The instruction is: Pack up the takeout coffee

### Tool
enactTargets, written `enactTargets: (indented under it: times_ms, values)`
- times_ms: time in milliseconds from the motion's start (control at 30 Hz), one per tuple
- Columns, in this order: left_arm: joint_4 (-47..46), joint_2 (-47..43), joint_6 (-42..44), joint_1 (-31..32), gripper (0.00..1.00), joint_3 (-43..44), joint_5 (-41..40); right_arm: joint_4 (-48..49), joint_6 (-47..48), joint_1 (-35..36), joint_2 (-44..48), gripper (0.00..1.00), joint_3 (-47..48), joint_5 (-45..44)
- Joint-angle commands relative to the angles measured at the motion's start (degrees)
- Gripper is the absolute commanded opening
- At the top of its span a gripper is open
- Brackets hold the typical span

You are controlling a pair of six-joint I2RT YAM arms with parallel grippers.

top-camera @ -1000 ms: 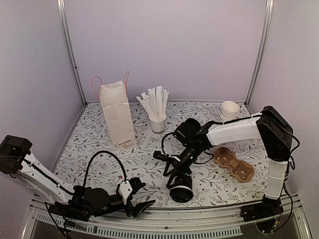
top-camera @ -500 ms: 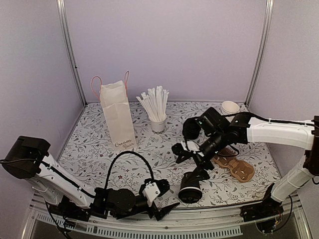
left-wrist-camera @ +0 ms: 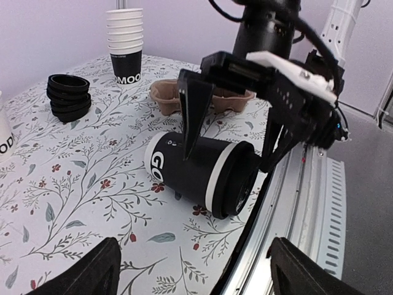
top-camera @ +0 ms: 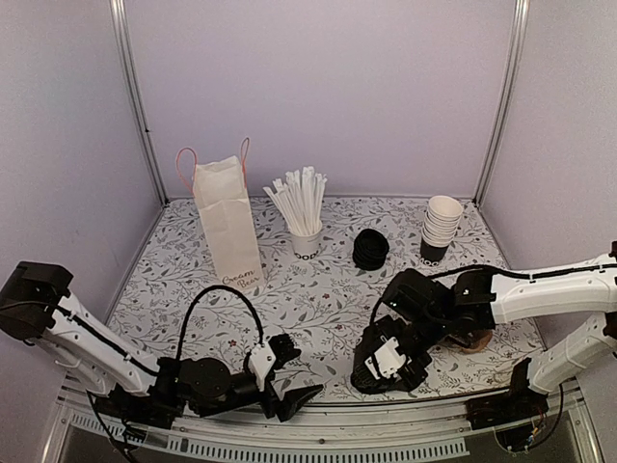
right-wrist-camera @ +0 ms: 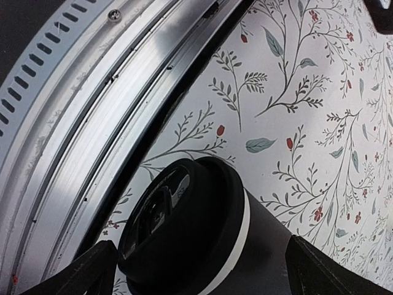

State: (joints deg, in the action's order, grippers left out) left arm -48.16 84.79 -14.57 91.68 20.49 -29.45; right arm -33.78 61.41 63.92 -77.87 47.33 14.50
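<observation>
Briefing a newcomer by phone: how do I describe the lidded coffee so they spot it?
Find the near edge of the table, by the metal rail. The takeout coffee lies sideways beneath the right gripper, the only cup with a black lid.

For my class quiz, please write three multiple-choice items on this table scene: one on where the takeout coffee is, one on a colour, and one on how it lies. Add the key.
1. Where is the takeout coffee?
A) inside the paper bag
B) by the near edge of the table, below the right gripper
C) in the cardboard carrier

2. What colour is its lid?
A) white
B) brown
C) black

3. How does the takeout coffee lie?
A) on its side
B) upright
C) upside down

Key:
1 B, the left wrist view shows it beside the metal rail with the open gripper straddling it.
2 C, the right wrist view shows a black lid.
3 A, its lid faces sideways toward the rail.
</observation>
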Motion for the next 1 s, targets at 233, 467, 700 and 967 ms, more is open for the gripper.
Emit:
enactTargets:
  times_ms: [233, 467, 700, 967]
  values:
    - [2.4, -6.5, -3.6, -0.7, 0.85, -3.5, -2.0, 7.1, 4.4, 2.9, -7.5, 0.99, -3.0, -9.2]
    - [1.7, -6.9, -3.1, -0.7, 0.85, -4.4, -2.7, 10.4, 5.1, 3.1, -8.3, 0.94, -4.0, -13.6]
    - [1.4, -8.1, -4.0, -0.7, 0.85, -5.8, -3.0, 8.2, 2.6, 3.1, -10.0, 0.75, 0.5, -11.4]
    - [2.2, -12.5, -4.7, -0.8, 0.85, -8.4, -4.5, 2.8, -4.6, 3.0, -11.8, 0.67, 7.9, -3.5]
